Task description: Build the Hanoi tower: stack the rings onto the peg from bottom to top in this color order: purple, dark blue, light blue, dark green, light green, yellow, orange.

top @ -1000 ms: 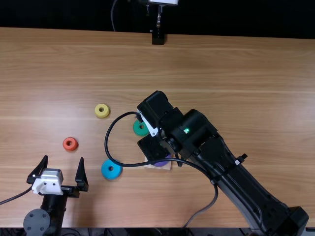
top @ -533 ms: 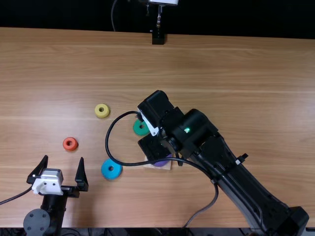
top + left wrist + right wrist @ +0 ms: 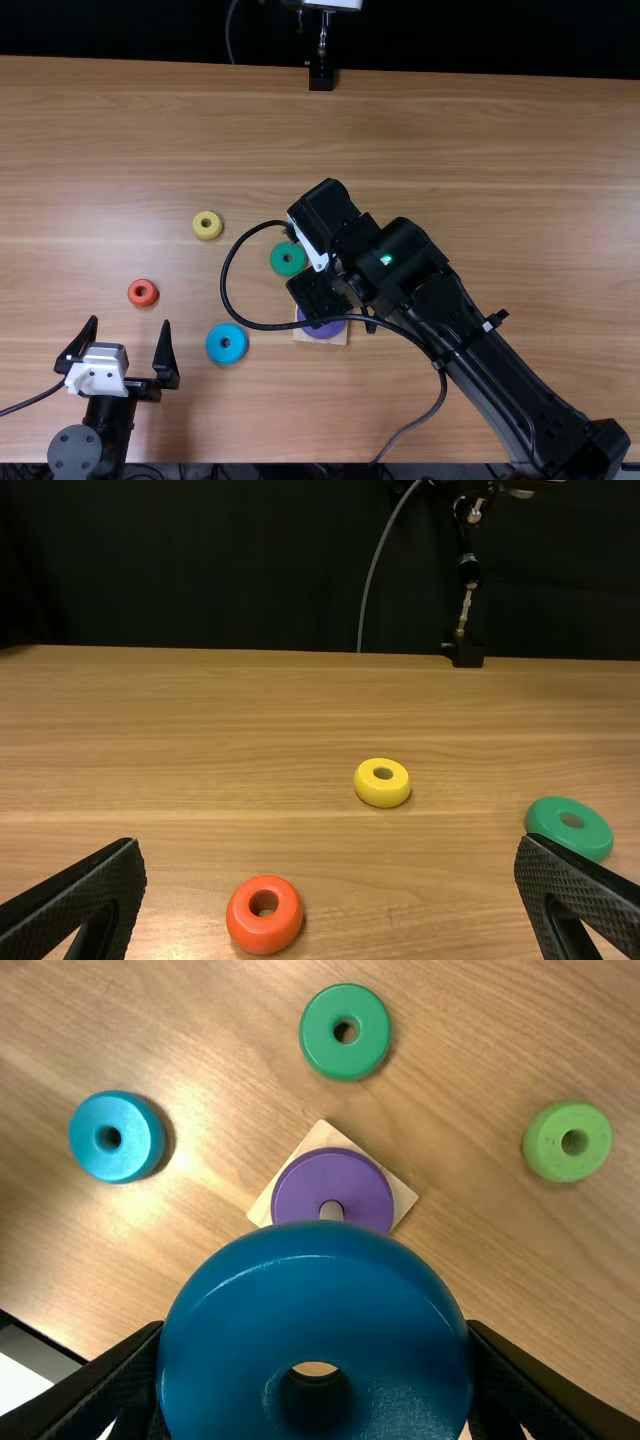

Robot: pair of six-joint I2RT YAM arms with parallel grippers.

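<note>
Right gripper (image 3: 316,1335): closed on the dark blue ring (image 3: 225,1325), one finger on either side of its outer rim, with the centre hole unobstructed. Beyond the ring, the purple ring (image 3: 360,1185) is seated around the peg (image 3: 331,1211) on the square wooden base (image 3: 403,1200). The dark blue ring is judged light, rigid and unlikely to break; its glossy curved rim may let it slip or tip if pinched off centre. Recommended hold: across the full diameter, as at present, with the hole left free for the peg.

Off the base lie the dark green ring (image 3: 320,1048), light blue ring (image 3: 137,1150) and light green ring (image 3: 545,1145); the yellow ring (image 3: 380,794) and orange ring (image 3: 265,935) are on the tabletop (image 3: 450,130).

Right arm (image 3: 480,350) extends diagonally to mid-table, its wrist camera facing down. Left gripper (image 3: 130,322) stands near the near edge, fingers spread and holding nothing.
</note>
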